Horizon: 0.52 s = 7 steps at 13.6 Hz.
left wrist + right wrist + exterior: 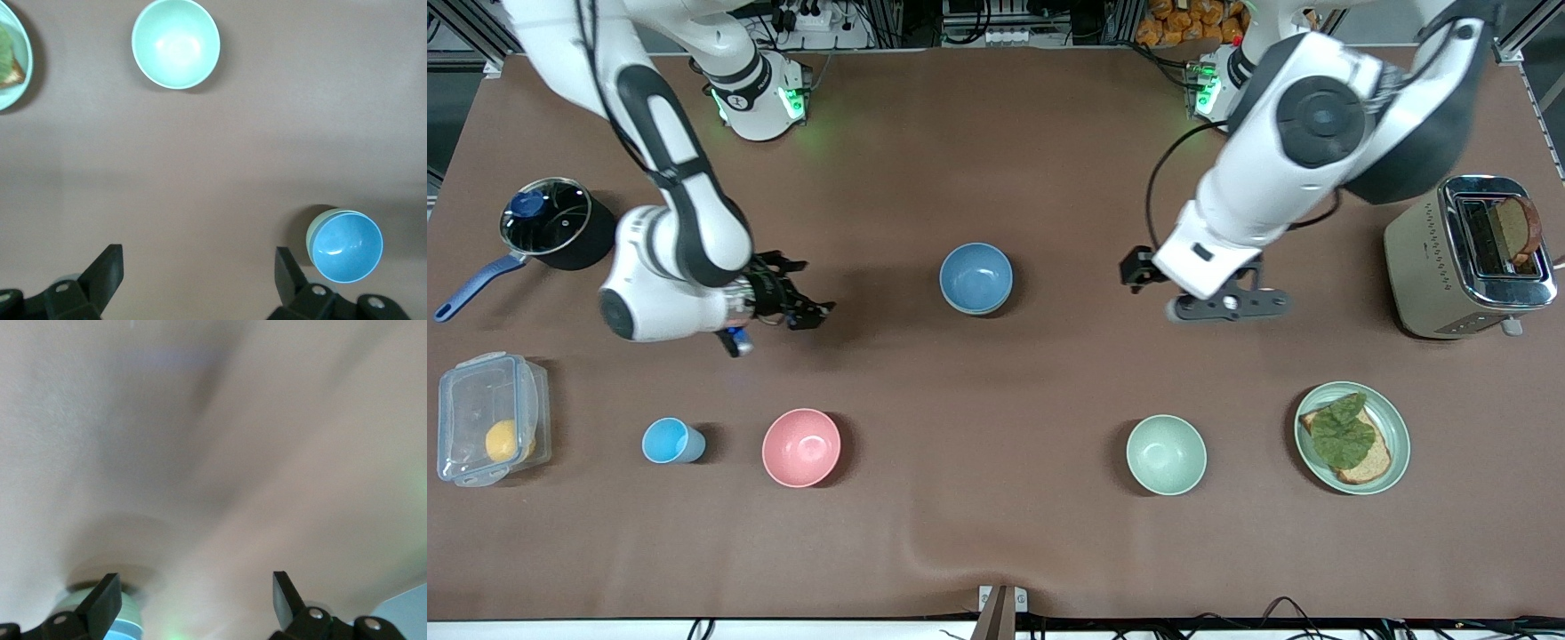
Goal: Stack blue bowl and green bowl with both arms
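The blue bowl sits upright at the table's middle. In the left wrist view the blue bowl rests nested inside the sage green bowl, of which only a thin rim edge shows. My left gripper is open and empty, up in the air over bare table toward the left arm's end of the stack; its fingers stand wide apart. My right gripper is open and empty, toward the right arm's end of the stack, and points at it. In the right wrist view its fingers are wide apart.
A paler mint-green bowl, a mint plate with a sandwich, a pink bowl, a light-blue cup and a clear lidded box stand nearer the camera. A toaster and a pot stand at the table's ends.
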Available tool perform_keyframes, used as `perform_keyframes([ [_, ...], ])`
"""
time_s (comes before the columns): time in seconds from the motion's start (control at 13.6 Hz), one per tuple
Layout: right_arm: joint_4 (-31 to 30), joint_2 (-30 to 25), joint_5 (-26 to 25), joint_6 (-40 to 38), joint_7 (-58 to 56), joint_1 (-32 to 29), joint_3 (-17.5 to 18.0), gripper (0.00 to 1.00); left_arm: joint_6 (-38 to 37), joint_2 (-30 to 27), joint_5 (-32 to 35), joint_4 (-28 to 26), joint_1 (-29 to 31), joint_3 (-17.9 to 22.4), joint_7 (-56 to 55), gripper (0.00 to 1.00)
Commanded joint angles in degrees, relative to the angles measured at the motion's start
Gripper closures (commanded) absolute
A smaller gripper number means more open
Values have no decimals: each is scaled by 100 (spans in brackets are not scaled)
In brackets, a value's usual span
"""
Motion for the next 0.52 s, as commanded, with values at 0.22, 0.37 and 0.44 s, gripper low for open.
perform_keyframes([
  [0.22, 360, -851, -968, -1313, -1809, -1130, 138, 0, -739, 2, 595, 391, 419, -57, 877, 0],
  [0.37, 369, -1062, -1266, -1323, -1996, -1176, 164, 0, -933, -25, 728, 628, 743, -57, 1228, 0],
  [0.44, 422, -1176, -1459, -1341, -2005, -1176, 199, 0, -942, -25, 728, 655, 859, -57, 1535, 0],
])
